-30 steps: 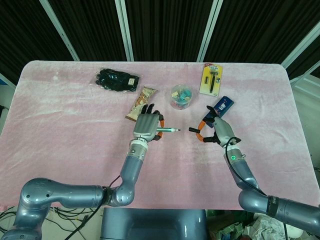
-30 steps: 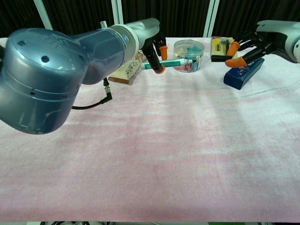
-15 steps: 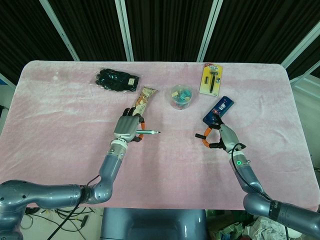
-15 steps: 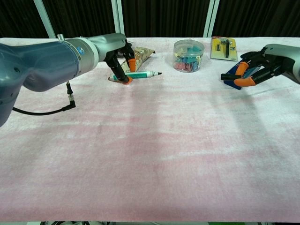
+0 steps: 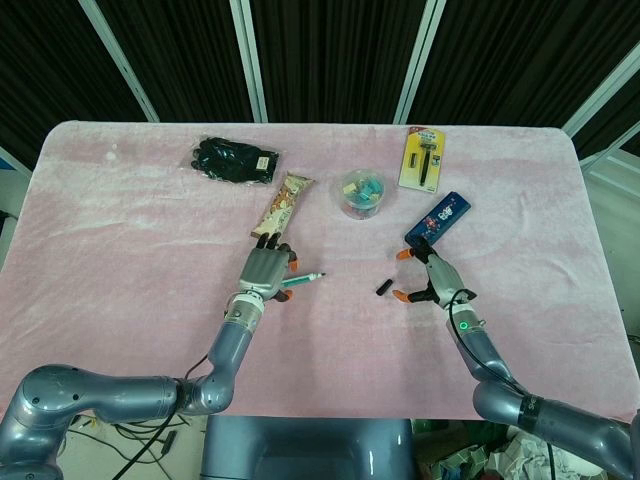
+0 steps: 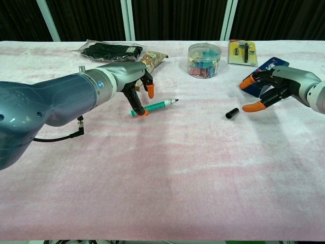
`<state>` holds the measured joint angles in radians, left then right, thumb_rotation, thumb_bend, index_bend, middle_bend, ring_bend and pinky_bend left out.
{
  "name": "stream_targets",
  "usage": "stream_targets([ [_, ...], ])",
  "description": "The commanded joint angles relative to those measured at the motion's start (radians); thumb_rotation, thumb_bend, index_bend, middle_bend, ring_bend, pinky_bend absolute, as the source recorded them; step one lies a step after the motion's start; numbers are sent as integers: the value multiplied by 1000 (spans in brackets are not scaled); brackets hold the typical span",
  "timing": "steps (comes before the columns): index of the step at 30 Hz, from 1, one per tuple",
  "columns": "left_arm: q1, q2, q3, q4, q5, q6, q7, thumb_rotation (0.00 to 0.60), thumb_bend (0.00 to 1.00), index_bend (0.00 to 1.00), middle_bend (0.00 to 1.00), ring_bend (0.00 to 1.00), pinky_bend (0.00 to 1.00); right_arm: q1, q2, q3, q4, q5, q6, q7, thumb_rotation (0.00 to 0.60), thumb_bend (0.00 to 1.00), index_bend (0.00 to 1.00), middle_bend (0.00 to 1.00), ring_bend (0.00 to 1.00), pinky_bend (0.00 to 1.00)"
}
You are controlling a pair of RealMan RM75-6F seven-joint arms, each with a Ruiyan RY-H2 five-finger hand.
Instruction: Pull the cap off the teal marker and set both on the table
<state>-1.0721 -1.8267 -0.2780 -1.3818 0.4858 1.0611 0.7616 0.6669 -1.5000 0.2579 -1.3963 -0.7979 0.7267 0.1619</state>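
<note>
The teal marker (image 6: pixel 155 107) lies uncapped on the pink table cloth (image 6: pixel 167 173), its rear end under the left hand (image 6: pixel 138 84), whose fingers seem only loosely around it. The black cap (image 6: pixel 232 113) rests just beside the right hand (image 6: pixel 269 90), which is spread and holds nothing. To finish well, the left hand should open gently and lift straight up, so the marker does not roll.

Both my arms reach forward, hands low over the table.
My left hand (image 5: pixel 265 270) (image 6: pixel 133 84) curls palm down, fingertips (image 6: pixel 143 113) loosely around the teal marker (image 6: pixel 157 107). My right hand (image 5: pixel 430 280) (image 6: pixel 274 86) holds nothing, its orange-tipped fingers (image 6: pixel 253 107) spread apart.
</note>
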Motion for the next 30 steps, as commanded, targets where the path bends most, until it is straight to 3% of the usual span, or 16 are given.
stream_targets([
  [1,-13,6,-22,-21,-48,38,44,600,55,136,141,0,0,12,41,2,-21,61,-42,-17,600,0,4,0,44,160],
  [7,-3,63,-70,-107,-42,37,14,600,26,118,118,0,0,-25,152,44,-79,3,21,7,600,0,0,0,40,159],
  [11,27,160,-98,-214,48,26,-57,600,26,118,118,0,0,-79,254,61,-102,-93,132,6,600,0,0,0,45,159],
  [14,71,267,-87,-308,154,16,-111,600,30,117,121,0,0,-121,333,48,-96,-185,196,-3,600,0,0,0,49,159],
  [19,160,464,6,-452,322,49,-103,600,32,131,123,0,0,-194,461,-5,-102,-303,245,-3,600,5,0,0,51,159],
  [21,206,515,52,-490,392,104,-93,600,32,131,123,0,0,-230,503,-24,-133,-331,270,11,600,5,0,0,51,159],
  [23,305,577,120,-549,503,220,-122,600,32,133,123,0,0,-302,539,-58,-181,-386,365,9,600,6,0,0,51,159],
  [28,523,698,294,-596,721,385,-281,600,32,161,124,0,0,-439,525,-142,-253,-501,561,-12,600,5,0,0,51,159],
  [30,597,723,340,-570,779,447,-344,600,32,163,124,0,0,-479,513,-170,-265,-537,613,-18,600,4,0,0,51,159],
])
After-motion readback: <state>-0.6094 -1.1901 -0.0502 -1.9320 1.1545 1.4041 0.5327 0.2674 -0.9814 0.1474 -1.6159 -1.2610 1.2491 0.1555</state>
